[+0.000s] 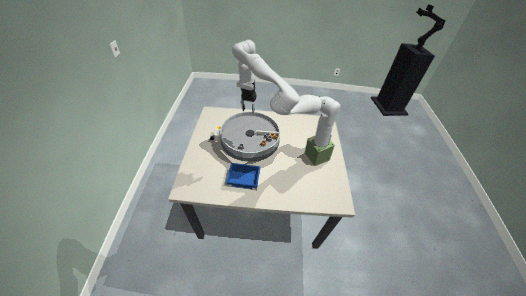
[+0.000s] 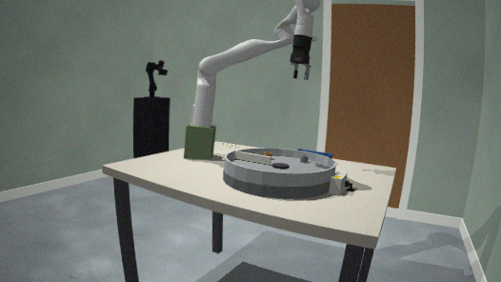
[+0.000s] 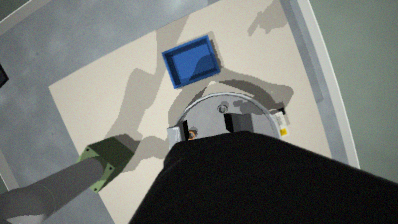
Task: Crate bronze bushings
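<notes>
The turning table (image 1: 235, 125) (image 2: 281, 180) (image 3: 202, 105) is a round grey dish with a raised rim. Bronze bushings (image 1: 263, 143) (image 2: 268, 153) (image 3: 192, 134) lie on its right part in the top view, some against the pale bar, with dark steel bushings (image 1: 268, 137) among them. A separate steel bushing (image 1: 241, 146) (image 2: 304, 158) (image 3: 222, 108) lies near the rim on the crate's side. The blue crate (image 1: 243, 175) (image 2: 315, 152) (image 3: 192, 62) looks empty. My gripper (image 1: 248, 109) (image 2: 301, 78) (image 3: 206, 124) is open and empty, high above the turning table's far side. In the wrist view it hides most bushings.
A pale bar (image 1: 266, 132) (image 2: 252, 157) reaches from near the dish's hub to its rim. A small white device with a yellow mark (image 1: 218, 131) (image 2: 339, 182) (image 3: 281, 125) sits against the rim's outside. The arm stands on a green block (image 1: 320, 150) (image 2: 199, 142) (image 3: 110, 157).
</notes>
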`<act>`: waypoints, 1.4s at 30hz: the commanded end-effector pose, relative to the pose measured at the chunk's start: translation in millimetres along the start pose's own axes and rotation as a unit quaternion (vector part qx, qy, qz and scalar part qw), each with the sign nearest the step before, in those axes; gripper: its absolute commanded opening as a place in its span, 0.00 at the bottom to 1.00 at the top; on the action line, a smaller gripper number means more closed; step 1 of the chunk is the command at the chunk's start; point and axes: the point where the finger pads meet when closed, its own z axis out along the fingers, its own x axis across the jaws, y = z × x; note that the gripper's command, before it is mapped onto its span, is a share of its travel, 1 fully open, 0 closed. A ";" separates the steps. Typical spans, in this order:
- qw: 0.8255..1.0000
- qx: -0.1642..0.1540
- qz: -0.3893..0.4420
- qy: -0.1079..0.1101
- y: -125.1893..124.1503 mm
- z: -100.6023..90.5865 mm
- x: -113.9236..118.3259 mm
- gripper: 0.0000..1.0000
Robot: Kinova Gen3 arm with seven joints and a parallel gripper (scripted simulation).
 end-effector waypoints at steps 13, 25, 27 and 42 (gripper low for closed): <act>0.999 0.030 0.020 0.031 -3.1 6.6 5.5 1.00; 0.998 0.036 0.022 0.037 -6.6 9.4 6.2 1.00; 0.998 0.036 0.022 0.037 0.5 16.0 1.8 1.00; 0.998 0.036 0.022 0.037 27.9 42.6 -16.0 1.00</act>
